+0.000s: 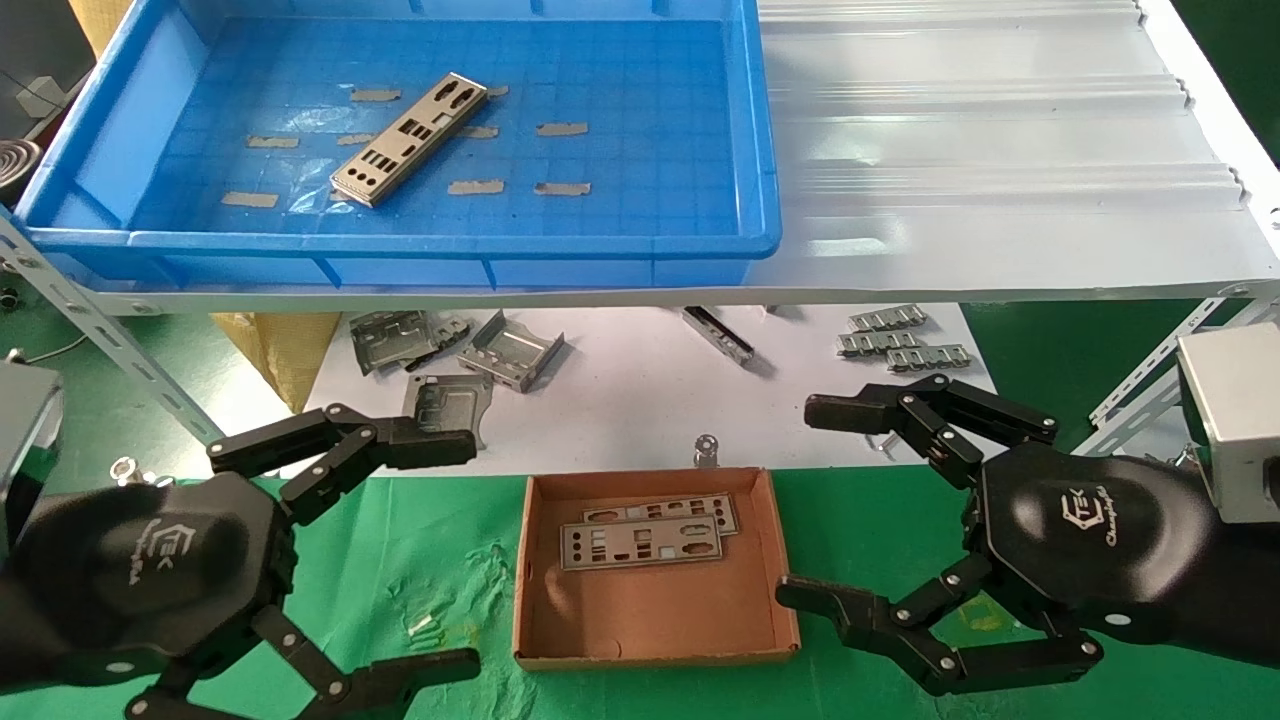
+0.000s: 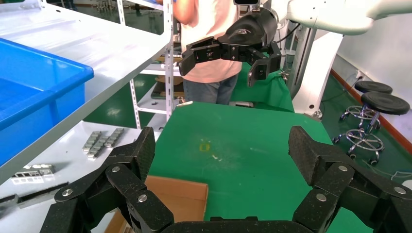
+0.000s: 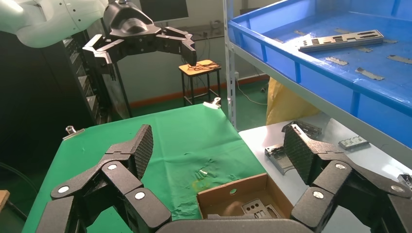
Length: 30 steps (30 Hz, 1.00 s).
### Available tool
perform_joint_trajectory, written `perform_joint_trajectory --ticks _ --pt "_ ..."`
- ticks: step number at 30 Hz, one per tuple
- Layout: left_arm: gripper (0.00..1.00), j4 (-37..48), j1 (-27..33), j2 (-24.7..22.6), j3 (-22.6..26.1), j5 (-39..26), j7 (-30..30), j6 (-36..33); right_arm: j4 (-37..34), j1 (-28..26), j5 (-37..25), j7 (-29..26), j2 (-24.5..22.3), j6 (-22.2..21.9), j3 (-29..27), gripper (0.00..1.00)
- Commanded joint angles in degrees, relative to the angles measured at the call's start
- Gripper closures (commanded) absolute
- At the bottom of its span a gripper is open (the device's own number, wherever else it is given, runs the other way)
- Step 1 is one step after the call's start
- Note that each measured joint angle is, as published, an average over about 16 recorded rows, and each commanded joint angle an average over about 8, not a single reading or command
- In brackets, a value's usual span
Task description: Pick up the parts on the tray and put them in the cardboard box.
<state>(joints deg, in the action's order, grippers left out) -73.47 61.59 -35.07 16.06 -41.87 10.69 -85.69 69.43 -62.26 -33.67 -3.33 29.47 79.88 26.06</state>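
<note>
One silver punched plate (image 1: 410,139) lies diagonally on the floor of the blue tray (image 1: 760,150) on the upper shelf; it also shows in the right wrist view (image 3: 340,40). Two more plates (image 1: 645,533) lie overlapping in the brown cardboard box (image 1: 655,655) on the green cloth, and show in part in the right wrist view (image 3: 257,208). My left gripper (image 1: 455,555) is open and empty, left of the box. My right gripper (image 1: 815,500) is open and empty, right of the box. Both hang high over the cloth.
Bent grey brackets (image 1: 510,350) and small ladder-like strips (image 1: 900,343) lie on the white lower surface behind the box. The white corrugated shelf (image 1: 1000,150) overhangs that surface, with slotted metal braces (image 1: 100,330) at both sides. A person (image 2: 209,48) stands beyond the table.
</note>
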Motion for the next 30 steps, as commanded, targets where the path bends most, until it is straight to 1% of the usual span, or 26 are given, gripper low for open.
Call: perform_joint_trajectory --ticks 1,30 --pt "0.00 0.0 0.0 0.0 0.0 0.0 0.0 0.0 0.0 0.0 0.0 0.0 0.0 0.0 0.0 0.00" --pt "0.00 0.0 0.0 0.0 0.0 0.0 0.0 0.0 0.0 0.0 0.0 0.0 0.0 0.0 0.0 0.00"
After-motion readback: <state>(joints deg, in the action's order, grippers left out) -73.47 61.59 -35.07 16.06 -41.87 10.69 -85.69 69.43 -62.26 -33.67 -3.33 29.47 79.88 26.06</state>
